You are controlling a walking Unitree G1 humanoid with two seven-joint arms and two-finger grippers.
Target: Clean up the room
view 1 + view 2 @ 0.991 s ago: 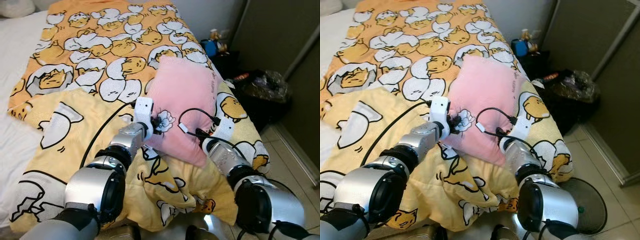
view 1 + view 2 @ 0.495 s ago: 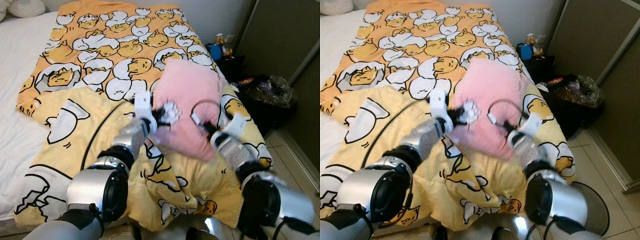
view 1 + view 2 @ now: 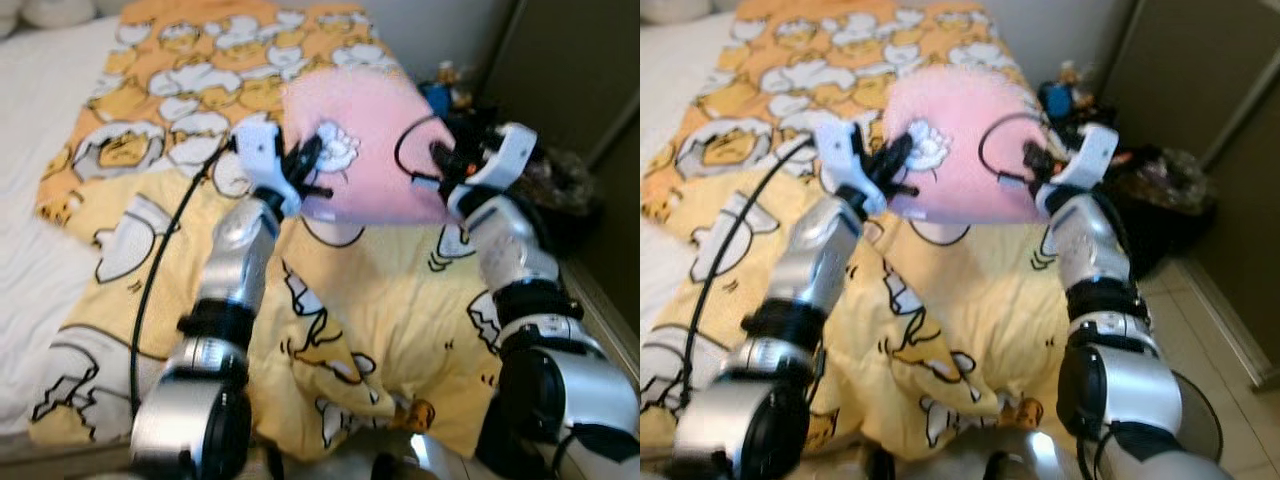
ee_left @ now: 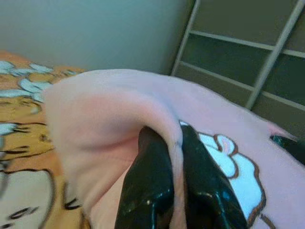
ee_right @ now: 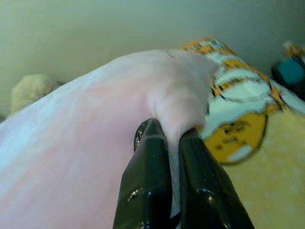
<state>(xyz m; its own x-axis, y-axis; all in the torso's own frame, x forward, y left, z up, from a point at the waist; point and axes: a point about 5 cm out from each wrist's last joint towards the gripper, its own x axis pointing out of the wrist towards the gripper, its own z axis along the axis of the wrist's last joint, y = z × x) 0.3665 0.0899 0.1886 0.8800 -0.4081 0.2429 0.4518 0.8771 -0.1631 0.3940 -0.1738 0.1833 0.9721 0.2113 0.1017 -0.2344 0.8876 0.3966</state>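
near blanket: crumpled yellow blanket (image 3: pixel 380 310) with egg cartoons is bunched at the foot of the bed, closest to you, not straightened.
left gripper: left gripper (image 4: pixel 177 143) has its jaws pinched tight on a fold of the pink pillow's edge; the wrist view shows cloth squeezed between the black fingers (image 4: pixel 147 181).
right gripper: right gripper (image 5: pixel 172 136) jaws likewise clamped narrow on the pillow's opposite edge, fabric bulging out above them.
pillow position: pink pillow (image 3: pixel 375 140) hangs in the air between your two grippers, raised off the blanket, over the bed's right side.
pillow orientation: long axis looks to run away from you, across the line between the grippers; printed face with the white cartoon (image 3: pixel 335 148) turned toward the camera, near the left gripper. Blurred, so exact tilt is unclear.
progress: early, I judge. You have the pillow lifted but not placed; it probably belongs at the head of the bed, and the bedding is unmade.
far bed: orange patterned cover (image 3: pixel 200 70) spread flatter beyond, white sheet (image 3: pixel 40 150) on the left side.
far corner: dark clutter and a blue item (image 3: pixel 440 95) on the floor by the wall, right of the bed, not tidied.
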